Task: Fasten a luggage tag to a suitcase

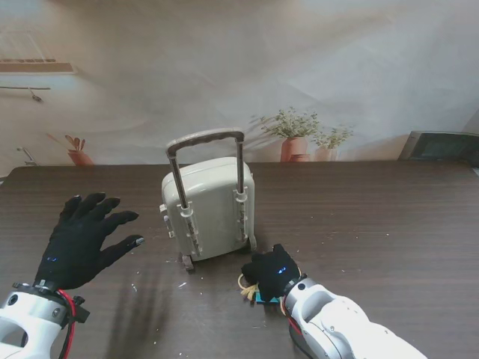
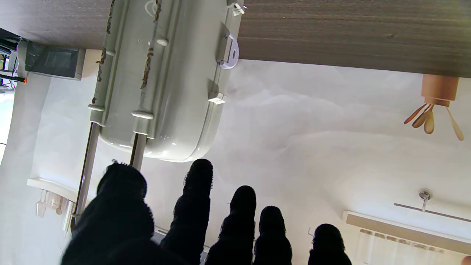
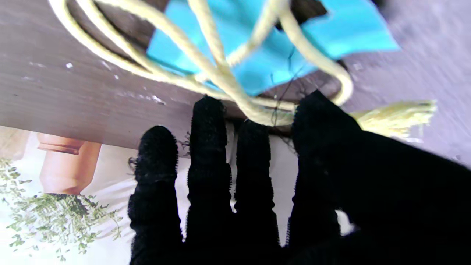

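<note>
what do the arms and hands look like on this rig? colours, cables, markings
Both the left hand and right hand are five-fingered in fuzzy black gloves, each with a small blue light on its back. Forearms are glossy white shells; a red cable runs at the left wrist.

The stand view looks down from above at the table (image 1: 389, 217), taking in the suitcase (image 1: 212, 209) and both hands. The left wrist view, inverted, faces the suitcase (image 2: 165, 81) from nearby. The right wrist view sits close over the tag (image 3: 265, 48).
</note>
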`<move>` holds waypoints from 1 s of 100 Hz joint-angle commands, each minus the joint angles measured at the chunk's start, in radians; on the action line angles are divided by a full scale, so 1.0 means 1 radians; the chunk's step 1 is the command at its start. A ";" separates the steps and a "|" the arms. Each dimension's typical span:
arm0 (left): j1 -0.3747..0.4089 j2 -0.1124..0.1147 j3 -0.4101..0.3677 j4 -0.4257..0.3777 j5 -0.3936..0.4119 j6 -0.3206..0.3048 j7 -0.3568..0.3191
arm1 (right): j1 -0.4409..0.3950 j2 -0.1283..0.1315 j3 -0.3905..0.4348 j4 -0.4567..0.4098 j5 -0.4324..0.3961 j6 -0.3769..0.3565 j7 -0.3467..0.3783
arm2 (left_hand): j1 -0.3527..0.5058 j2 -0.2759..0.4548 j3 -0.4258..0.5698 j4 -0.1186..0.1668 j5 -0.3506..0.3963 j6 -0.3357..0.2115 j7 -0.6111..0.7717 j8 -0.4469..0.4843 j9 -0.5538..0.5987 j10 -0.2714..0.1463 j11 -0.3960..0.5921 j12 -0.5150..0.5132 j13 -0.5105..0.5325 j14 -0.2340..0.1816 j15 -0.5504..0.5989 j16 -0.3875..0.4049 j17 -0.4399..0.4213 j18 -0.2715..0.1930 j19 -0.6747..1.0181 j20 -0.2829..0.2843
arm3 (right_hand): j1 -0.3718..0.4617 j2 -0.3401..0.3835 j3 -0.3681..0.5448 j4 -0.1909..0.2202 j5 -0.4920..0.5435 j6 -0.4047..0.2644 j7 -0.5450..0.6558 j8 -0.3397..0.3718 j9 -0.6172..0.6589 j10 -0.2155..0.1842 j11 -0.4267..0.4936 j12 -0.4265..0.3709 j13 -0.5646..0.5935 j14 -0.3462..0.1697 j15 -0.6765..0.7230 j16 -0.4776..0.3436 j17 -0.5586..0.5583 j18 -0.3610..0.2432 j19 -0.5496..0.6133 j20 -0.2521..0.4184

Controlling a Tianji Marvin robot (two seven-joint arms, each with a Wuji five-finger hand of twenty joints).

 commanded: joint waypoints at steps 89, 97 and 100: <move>-0.014 0.003 0.016 -0.030 -0.003 -0.009 -0.036 | -0.236 -0.092 0.175 -0.268 0.619 0.111 -0.062 | 0.027 0.023 -0.024 -0.012 0.023 0.058 0.001 0.018 0.005 0.020 0.005 0.011 0.013 -0.004 0.003 -0.007 -0.007 0.010 0.004 0.009 | 0.083 0.111 -0.044 -0.002 -0.028 0.107 0.193 0.096 0.457 0.026 -0.264 -0.244 0.120 0.070 -0.309 -0.061 -0.062 0.060 -0.162 -0.080; -0.015 0.003 0.017 -0.030 -0.002 -0.007 -0.037 | -0.251 -0.095 0.185 -0.286 0.628 0.108 -0.076 | 0.026 0.023 -0.024 -0.012 0.023 0.058 0.001 0.018 0.006 0.020 0.005 0.011 0.014 -0.002 0.002 -0.006 -0.007 0.011 0.004 0.009 | 0.092 0.105 -0.045 0.001 -0.028 0.115 0.199 0.085 0.464 -0.004 -0.116 -0.209 0.177 0.071 -0.239 -0.027 -0.029 0.072 -0.125 -0.058; -0.015 0.003 0.017 -0.030 -0.001 -0.007 -0.037 | -0.258 -0.095 0.190 -0.295 0.623 0.102 -0.079 | 0.026 0.023 -0.024 -0.012 0.023 0.058 0.001 0.018 0.006 0.020 0.005 0.011 0.014 -0.003 0.002 -0.006 -0.007 0.010 0.004 0.009 | 0.092 0.108 -0.049 0.001 -0.034 0.113 0.203 0.085 0.452 -0.009 -0.066 -0.181 0.192 0.067 -0.212 -0.014 -0.018 0.072 -0.109 -0.048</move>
